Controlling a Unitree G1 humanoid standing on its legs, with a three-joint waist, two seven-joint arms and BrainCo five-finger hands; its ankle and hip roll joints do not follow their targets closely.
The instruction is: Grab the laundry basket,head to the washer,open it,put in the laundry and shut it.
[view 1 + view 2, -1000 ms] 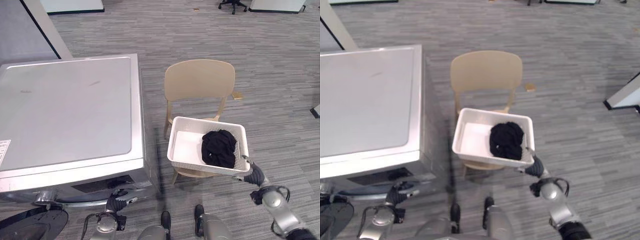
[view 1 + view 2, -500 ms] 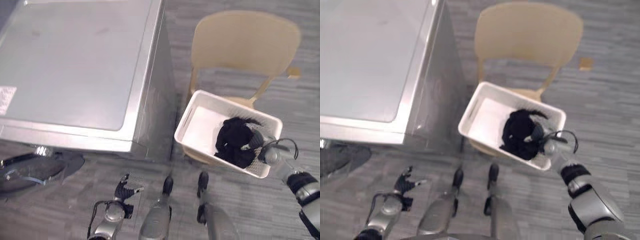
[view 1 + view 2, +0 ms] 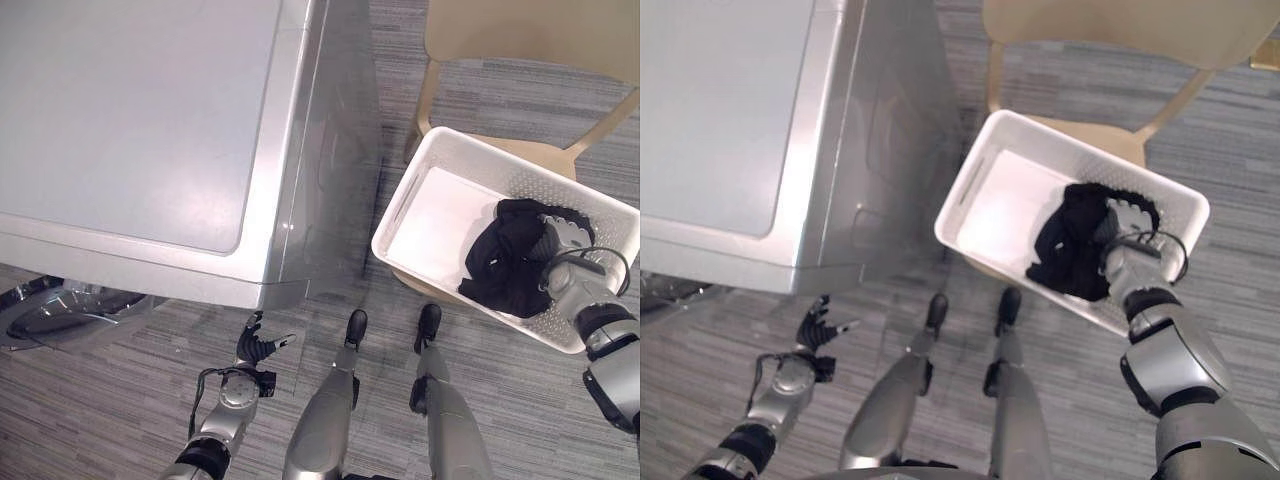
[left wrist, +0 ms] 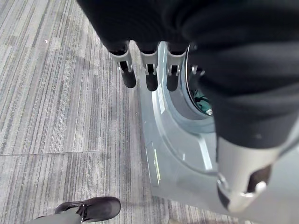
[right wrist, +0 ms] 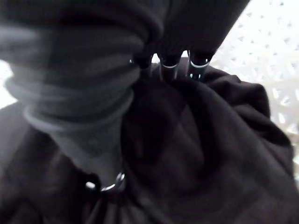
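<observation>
Grey striped carpet (image 3: 120,400) surrounds the washer (image 3: 140,120). Beside it, the white laundry basket (image 3: 980,180) (on a tan chair (image 3: 1120,30)) contains black laundry (image 3: 1070,250), touched by the right hand (image 3: 1120,225). Left hand (image 3: 255,345) hangs low with fingers relaxed.

Right hand (image 3: 1127,222) fingertips sunk in black laundry (image 3: 510,262) inside basket (image 3: 430,172); can't tell if closed on cloth. Chair (image 3: 530,35) behind basket: back cut off by pic edge, seat mostly hidden under basket. Washer (image 3: 150,130) beside basket: far side off-frame, front out of sight, open door (image 3: 60,310) part cut.
</observation>
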